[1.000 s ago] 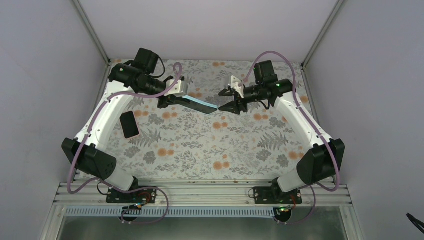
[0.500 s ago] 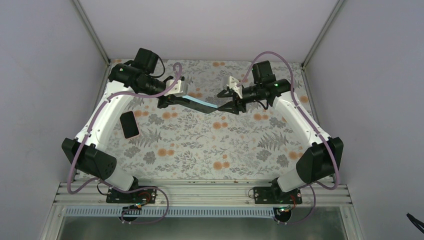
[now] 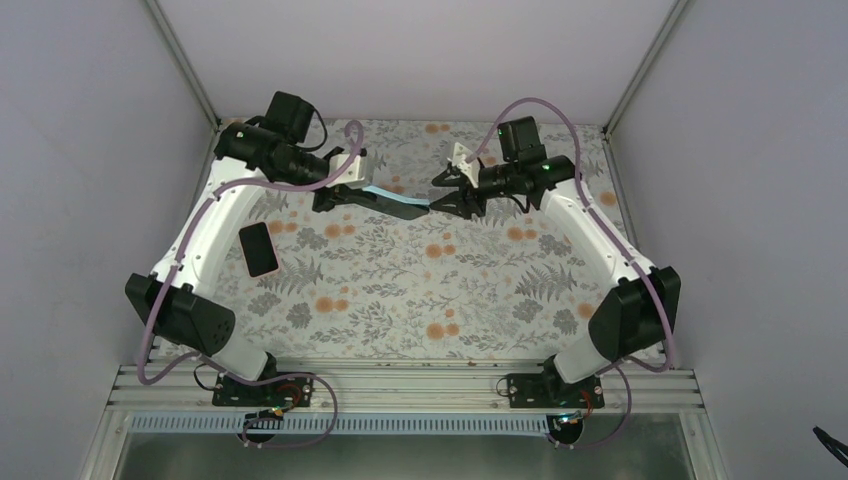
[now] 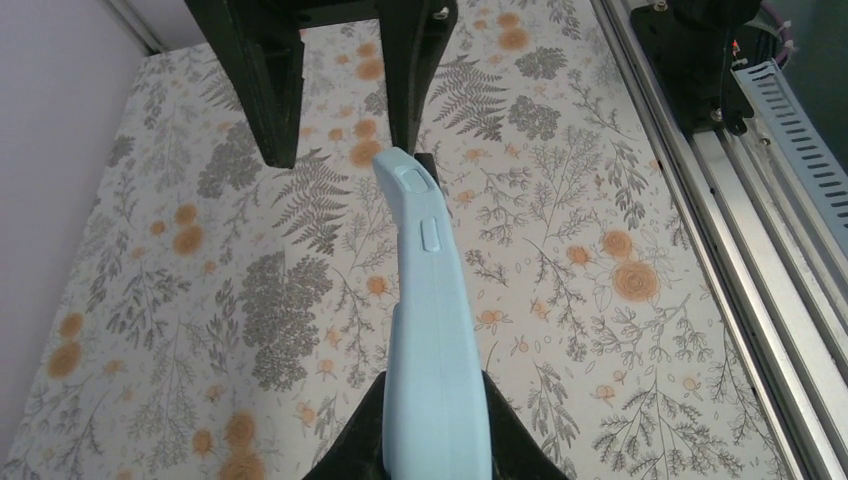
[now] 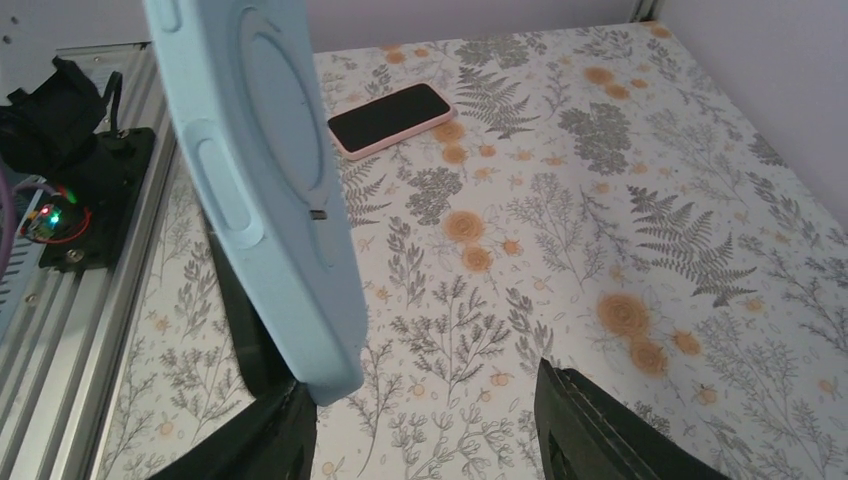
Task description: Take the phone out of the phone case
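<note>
My left gripper (image 3: 342,196) is shut on one end of a light blue phone case (image 3: 396,200) and holds it level above the table's far middle. In the left wrist view the case (image 4: 432,330) shows edge-on between the fingers, side buttons up. My right gripper (image 3: 441,192) is open, one fingertip at the case's free end. In the right wrist view the case (image 5: 265,170) hangs close to the left finger (image 5: 270,440), with a wide gap to the other. A phone (image 3: 258,248) with a black screen and pink edge lies flat on the table at the left; the right wrist view also shows it (image 5: 390,118).
The table carries a floral cloth (image 3: 430,290). Grey walls enclose the back and sides, with corner posts. The aluminium rail (image 3: 400,385) with the arm bases runs along the near edge.
My right gripper has moved left toward the case and has one fingertip at its free end. My left gripper has kept the case at about the same height. The phone on the table has not moved.
</note>
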